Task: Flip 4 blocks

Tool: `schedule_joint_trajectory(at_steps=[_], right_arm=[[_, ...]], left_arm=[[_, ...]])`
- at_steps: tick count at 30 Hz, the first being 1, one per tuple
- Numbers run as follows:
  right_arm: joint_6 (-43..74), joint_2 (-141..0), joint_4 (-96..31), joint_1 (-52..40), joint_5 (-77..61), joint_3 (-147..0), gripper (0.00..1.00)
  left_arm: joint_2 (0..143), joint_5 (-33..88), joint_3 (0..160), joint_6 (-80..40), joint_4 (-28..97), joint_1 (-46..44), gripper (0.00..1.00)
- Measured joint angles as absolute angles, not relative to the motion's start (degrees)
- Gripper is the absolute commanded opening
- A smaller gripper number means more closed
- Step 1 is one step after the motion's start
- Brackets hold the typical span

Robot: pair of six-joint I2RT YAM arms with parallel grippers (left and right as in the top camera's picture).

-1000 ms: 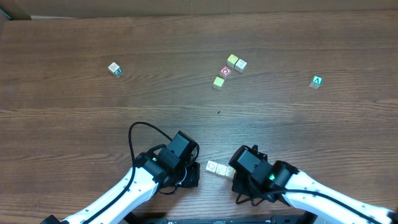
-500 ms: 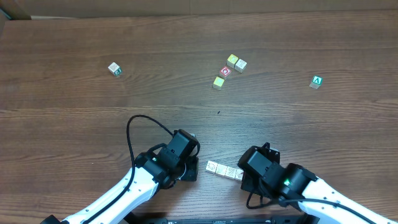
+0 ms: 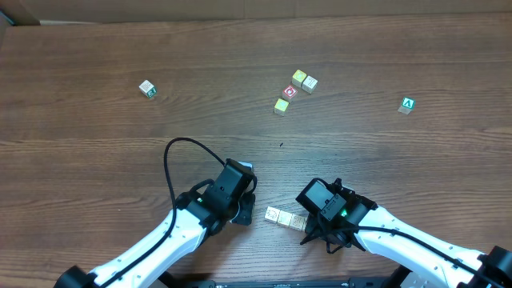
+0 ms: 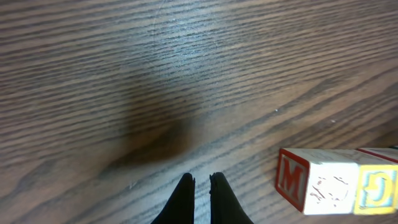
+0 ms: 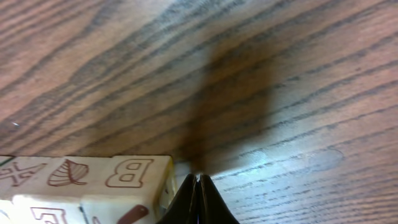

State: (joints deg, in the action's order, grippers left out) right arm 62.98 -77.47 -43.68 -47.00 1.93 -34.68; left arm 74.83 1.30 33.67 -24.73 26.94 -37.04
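A lone cube (image 3: 146, 88) is seen toward the far-left part of the worktop (image 3: 96, 152). The left fingers (image 4: 183, 194) are closed together on nothing, just left of the blocks (image 3: 286, 218). These are laid in a row near the front edge, and a red "M" is read on the end block (image 4: 292, 185). The right fingers (image 5: 186, 205) are pressed shut and empty, just beside a face marked "B". A green "A" cube (image 3: 407, 105) is seen far right.

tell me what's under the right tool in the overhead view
A row of pale blocks runs under it; the row's right end is covered. The right wrist view shows the shut right tool beside the end block marked B, over the wooden table.
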Motion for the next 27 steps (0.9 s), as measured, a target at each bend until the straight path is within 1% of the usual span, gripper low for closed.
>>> schedule_joint_trajectory(at_steps=[7, 13, 21, 27], right_arm=[[63.0, -77.5, -43.3, -47.0, 1.7, -34.7, 0.04], [62.9, -77.5, -42.9, -47.0, 1.1, -34.7, 0.04], [62.9, -77.5, -42.5, -46.9, 0.0, -34.7, 0.04], [62.9, -77.5, -42.4, -46.9, -0.6, -34.7, 0.04]], left_arm=[[80.0, 4.7, 33.7, -23.5, 22.3, -37.0, 0.04], [81.0, 8.7, 33.7, -23.3, 20.0, -37.0, 0.04], [81.1, 14.7, 33.7, -23.3, 21.3, -37.0, 0.04], [81.1, 16.4, 33.7, -23.3, 22.2, -37.0, 0.04]])
